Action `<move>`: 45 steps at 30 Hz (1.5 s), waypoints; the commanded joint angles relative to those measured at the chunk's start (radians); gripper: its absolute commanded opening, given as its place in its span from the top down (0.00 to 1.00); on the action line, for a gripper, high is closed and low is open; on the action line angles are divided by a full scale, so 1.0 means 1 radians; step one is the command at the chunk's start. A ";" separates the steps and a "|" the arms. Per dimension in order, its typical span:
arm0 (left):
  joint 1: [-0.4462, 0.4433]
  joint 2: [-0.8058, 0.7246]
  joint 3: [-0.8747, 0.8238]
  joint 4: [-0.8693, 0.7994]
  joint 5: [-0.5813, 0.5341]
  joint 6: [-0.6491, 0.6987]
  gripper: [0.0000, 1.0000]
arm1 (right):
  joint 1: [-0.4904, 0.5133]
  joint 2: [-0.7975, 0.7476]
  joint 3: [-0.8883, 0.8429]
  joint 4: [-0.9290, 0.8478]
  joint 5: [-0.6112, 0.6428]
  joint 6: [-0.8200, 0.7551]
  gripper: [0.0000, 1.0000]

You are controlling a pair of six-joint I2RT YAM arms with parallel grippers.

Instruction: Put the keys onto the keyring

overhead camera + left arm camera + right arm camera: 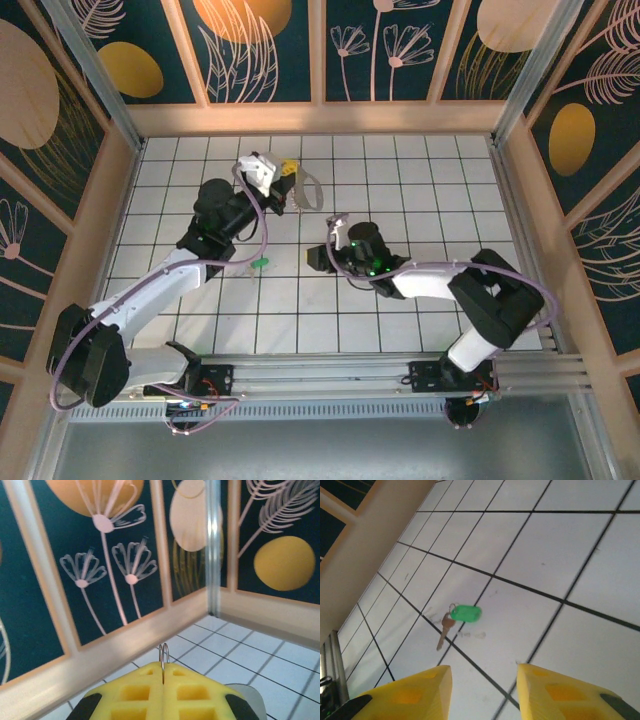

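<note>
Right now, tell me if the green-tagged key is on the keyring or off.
Off: the key lies on the tiles; the left jaws pinch the keyring.

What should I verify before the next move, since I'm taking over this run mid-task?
1. Left end effector shut on the keyring: ok.
2. Right end effector open, nothing between its fingers: ok.
3. Green-tagged key lying free on the table: ok.
4. Key centred between the right fingers: not ok, it lies ahead and left of centre.
5. Keyring's split end facing the key: cannot tell.
</note>
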 commanded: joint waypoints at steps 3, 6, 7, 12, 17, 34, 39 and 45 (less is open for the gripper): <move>0.064 0.055 0.104 0.008 -0.044 -0.010 1.00 | 0.093 0.115 0.174 -0.091 0.113 -0.081 0.61; 0.091 0.093 0.162 -0.007 -0.051 -0.008 1.00 | 0.130 0.193 0.278 -0.175 0.140 -0.137 0.61; 0.102 0.105 0.179 -0.012 -0.049 -0.008 1.00 | 0.141 0.222 0.317 -0.214 0.159 -0.146 0.61; 0.161 0.151 0.247 -0.013 -0.025 -0.034 1.00 | 0.179 0.348 0.465 -0.333 0.203 -0.176 0.63; 0.210 0.183 0.299 -0.024 0.002 -0.056 1.00 | 0.207 0.466 0.602 -0.413 0.219 -0.201 0.63; 0.300 0.197 0.356 -0.052 0.061 -0.082 1.00 | 0.271 0.669 0.857 -0.562 0.242 -0.312 0.58; 0.304 0.203 0.364 -0.054 0.069 -0.086 1.00 | 0.291 0.699 0.901 -0.612 0.287 -0.337 0.57; 0.305 0.205 0.369 -0.055 0.079 -0.098 1.00 | 0.287 0.684 0.848 -0.618 0.377 -0.325 0.60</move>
